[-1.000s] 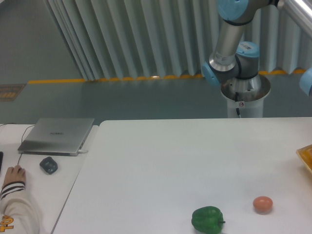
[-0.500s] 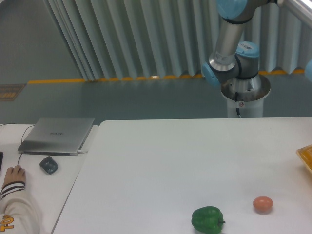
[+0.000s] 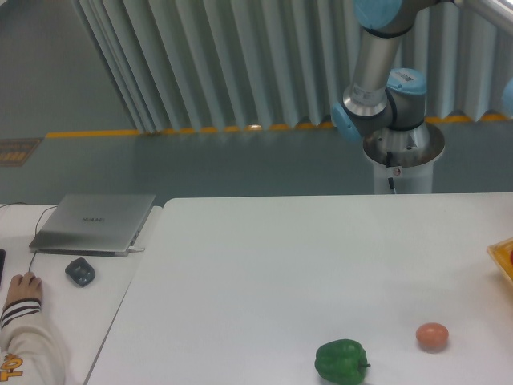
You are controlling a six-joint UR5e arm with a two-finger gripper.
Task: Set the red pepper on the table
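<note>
At the far 3 o'clock edge of the desk (image 3: pixel 280 265), a yellow tray (image 3: pixel 502 255) pokes into view, cut off by the frame. The red pepper cannot be made out anywhere on the desk. It is most likely held in the gripper above that tray, all but a sliver out of view. The arm (image 3: pixel 377 72) rises from its base at 1 o'clock and runs off the top right corner, so the gripper is out of sight and there is no telling whether its fingers are apart or together. Judging by the arm's line, the gripper is somewhere out beyond 2 o'clock, on the tray's side.

The coming move probably turns on carrying the pepper from 3 o'clock in toward the desk's bare middle, at 9 o'clock from the tray. A green pepper (image 3: pixel 341 361) at 6 o'clock and an orange fruit (image 3: pixel 432 336) at 5 o'clock lie near the front edge, well apart from the open middle.
</note>
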